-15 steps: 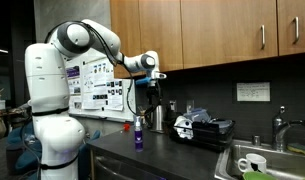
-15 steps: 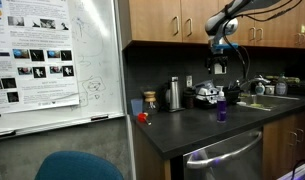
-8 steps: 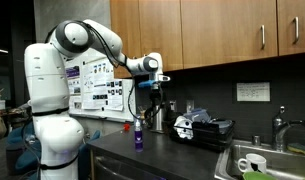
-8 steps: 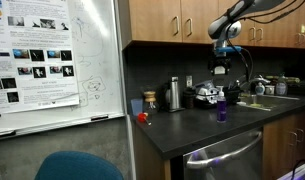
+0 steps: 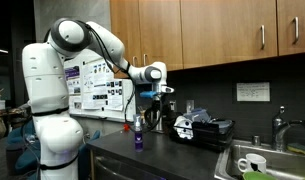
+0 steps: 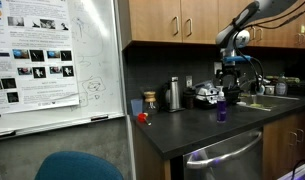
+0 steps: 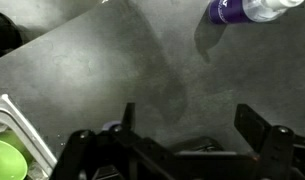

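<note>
On the dark counter (image 7: 112,60), the purple bottle (image 7: 232,10) stands well apart from the spread, empty fingers (image 7: 254,125).

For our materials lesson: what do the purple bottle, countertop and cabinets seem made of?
The purple bottle looks like glossy plastic with a pale end. The countertop is dark grey, matte, faintly mottled: stone or laminate. The cabinets look like wood or veneer, warm brown, satin sheen.
</note>
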You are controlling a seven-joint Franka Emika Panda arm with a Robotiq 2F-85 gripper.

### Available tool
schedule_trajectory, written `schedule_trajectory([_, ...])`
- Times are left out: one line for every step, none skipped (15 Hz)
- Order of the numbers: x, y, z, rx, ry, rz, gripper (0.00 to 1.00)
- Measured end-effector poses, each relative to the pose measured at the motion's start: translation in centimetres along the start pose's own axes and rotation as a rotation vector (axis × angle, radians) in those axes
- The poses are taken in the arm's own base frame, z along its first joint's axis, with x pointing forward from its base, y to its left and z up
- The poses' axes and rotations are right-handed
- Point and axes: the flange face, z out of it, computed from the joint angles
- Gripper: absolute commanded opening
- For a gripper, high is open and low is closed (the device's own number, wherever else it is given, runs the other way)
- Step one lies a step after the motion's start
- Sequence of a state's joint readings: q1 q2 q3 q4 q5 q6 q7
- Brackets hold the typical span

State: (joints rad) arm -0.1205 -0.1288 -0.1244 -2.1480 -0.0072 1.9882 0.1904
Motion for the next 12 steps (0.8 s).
schedule_trajectory([-0.17,0.32,0.66,0.004,-0.003,0.009,1.00])
schedule_trajectory([-0.35,0.49,1.17,0.009,-0.006,0.014,1.00])
schedule_trajectory([-0.48,0.54,1.43,0.010,-0.008,0.016,1.00])
schedule_trajectory([-0.54,0.54,1.46,0.010,-0.008,0.016,1.00])
schedule_trajectory([-0.56,0.54,1.39,0.011,-0.006,0.016,1.00])
schedule_trajectory([-0.58,0.55,1.33,0.011,-0.005,0.016,1.00])
schedule_trajectory([-0.59,0.55,1.29,0.012,-0.004,0.017,1.00])
schedule_trajectory([-0.60,0.55,1.26,0.012,-0.004,0.017,1.00])
schedule_trajectory([-0.60,0.55,1.25,0.012,-0.004,0.017,1.00])
schedule_trajectory([-0.60,0.55,1.25,0.012,-0.003,0.017,1.00])
schedule_trajectory([-0.60,0.55,1.24,0.012,-0.003,0.017,1.00])
schedule_trajectory([-0.60,0.56,1.24,0.012,-0.003,0.017,1.00])
